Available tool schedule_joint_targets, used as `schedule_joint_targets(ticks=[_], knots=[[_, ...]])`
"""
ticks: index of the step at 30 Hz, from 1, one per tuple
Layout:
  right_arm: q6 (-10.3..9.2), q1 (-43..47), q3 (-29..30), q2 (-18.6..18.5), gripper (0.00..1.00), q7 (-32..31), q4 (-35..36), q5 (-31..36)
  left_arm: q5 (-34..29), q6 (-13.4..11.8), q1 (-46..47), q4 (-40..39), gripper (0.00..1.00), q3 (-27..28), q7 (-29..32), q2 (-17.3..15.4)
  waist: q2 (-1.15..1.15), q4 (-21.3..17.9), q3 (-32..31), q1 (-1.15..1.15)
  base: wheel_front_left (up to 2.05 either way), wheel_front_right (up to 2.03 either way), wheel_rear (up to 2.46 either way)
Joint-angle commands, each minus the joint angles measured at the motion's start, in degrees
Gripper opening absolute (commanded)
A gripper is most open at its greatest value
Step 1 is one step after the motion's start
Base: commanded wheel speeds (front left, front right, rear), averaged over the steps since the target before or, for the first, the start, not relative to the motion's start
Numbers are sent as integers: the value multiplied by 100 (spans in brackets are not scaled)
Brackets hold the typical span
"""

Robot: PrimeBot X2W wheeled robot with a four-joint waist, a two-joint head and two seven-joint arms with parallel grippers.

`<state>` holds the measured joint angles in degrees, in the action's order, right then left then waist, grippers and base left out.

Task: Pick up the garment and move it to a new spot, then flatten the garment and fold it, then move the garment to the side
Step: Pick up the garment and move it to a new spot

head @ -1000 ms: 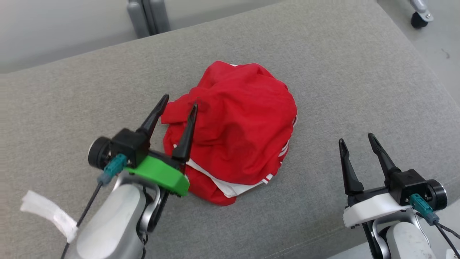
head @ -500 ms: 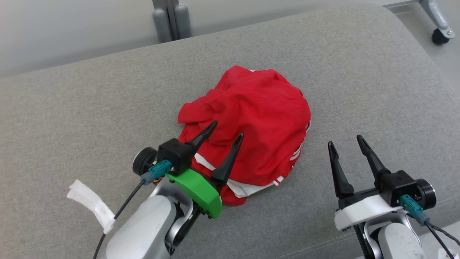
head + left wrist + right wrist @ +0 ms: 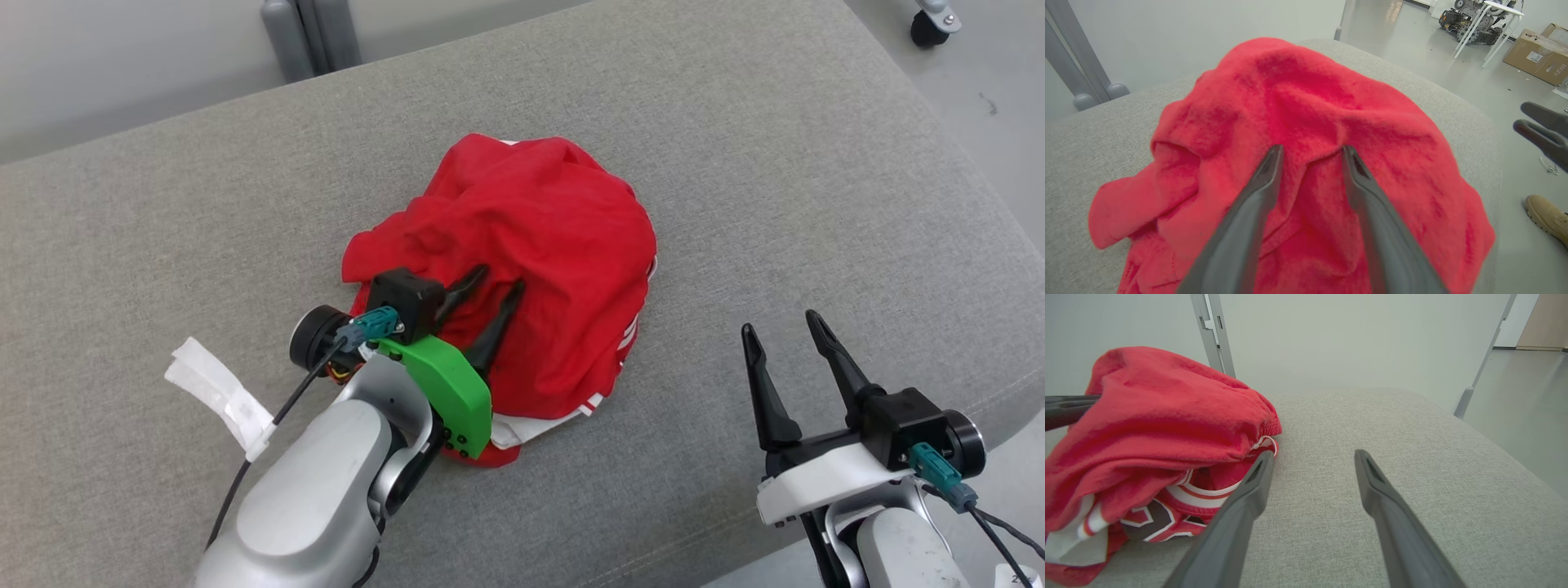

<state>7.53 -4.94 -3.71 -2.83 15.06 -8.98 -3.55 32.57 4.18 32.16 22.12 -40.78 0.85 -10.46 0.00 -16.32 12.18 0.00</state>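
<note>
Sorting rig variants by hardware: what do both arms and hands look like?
Left hand: two long tapered black fingers, black base, green plate, teal connector with black cable carrying a white tape tag, silver-grey forearm. Right hand: same fingers and teal connector, but white plate.

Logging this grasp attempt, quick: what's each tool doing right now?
Left tool: jaws apart, pressed into the crumpled red cloth garment, a fold between them, not clamped.
Right tool: open, empty, over the grey fabric cushion.
</note>
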Motion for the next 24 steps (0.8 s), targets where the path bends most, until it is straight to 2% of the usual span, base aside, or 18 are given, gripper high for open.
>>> schedule_joint_targets(ticks=[1,9,16,20,24], knots=[[-8,28,9,-10,100,18,-10,-42,2,-4,79,34,0,-4,-33,2,0,-8,-2,0,0,0,0],[-7,120,69,-9,100,18,-56,-21,143,76,164,-80,0,74,-282,54,0,153,-129,0,0,0,0],[-8,196,160,-11,100,18,-93,68,347,-106,228,-1103,0,479,-565,-48,0,377,-274,0,0,0,0],[-8,268,232,-11,100,18,-96,134,455,-354,308,-2093,0,969,-536,-372,0,526,-384,0,0,0,0],[-7,336,272,-10,100,18,-83,189,523,-633,434,-2908,0,1643,-330,-987,0,652,-471,0,0,0,0]])
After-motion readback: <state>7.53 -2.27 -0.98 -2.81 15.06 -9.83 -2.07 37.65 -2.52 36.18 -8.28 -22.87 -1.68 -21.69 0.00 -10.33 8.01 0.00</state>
